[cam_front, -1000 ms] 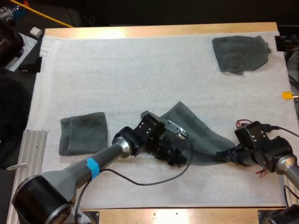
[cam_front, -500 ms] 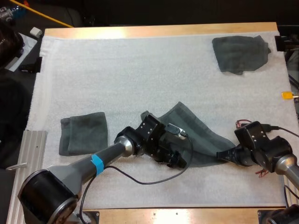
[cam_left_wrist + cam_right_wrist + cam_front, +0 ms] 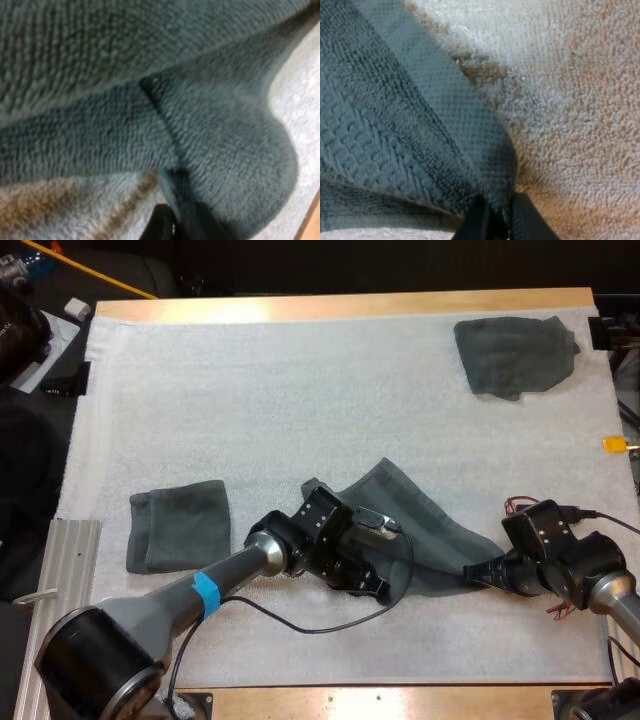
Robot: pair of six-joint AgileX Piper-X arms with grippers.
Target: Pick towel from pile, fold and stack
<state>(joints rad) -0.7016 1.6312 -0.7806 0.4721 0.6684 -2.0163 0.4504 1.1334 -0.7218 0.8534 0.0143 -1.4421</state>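
Observation:
A dark grey-green towel [image 3: 432, 523] lies partly spread on the white mat [image 3: 300, 390], near the front middle. My left gripper [image 3: 376, 584] is at the towel's near left edge and is shut on a fold of it. From close up the towel [image 3: 210, 125] bunches over the left gripper [image 3: 176, 226]. My right gripper [image 3: 470, 573] is at the towel's near right corner, shut on it. In the right wrist view the towel's hem [image 3: 470, 125] is pinched in the right gripper [image 3: 501, 220], low on the mat.
A folded towel [image 3: 178, 525] lies on the mat's left side. One crumpled towel [image 3: 515, 355] sits at the far right corner. A metal rail [image 3: 60, 570] runs along the table's near left edge.
My left gripper has gone from open to shut on the towel's near edge, after shifting slightly along it. The right gripper and the towel's right corner have stayed put.

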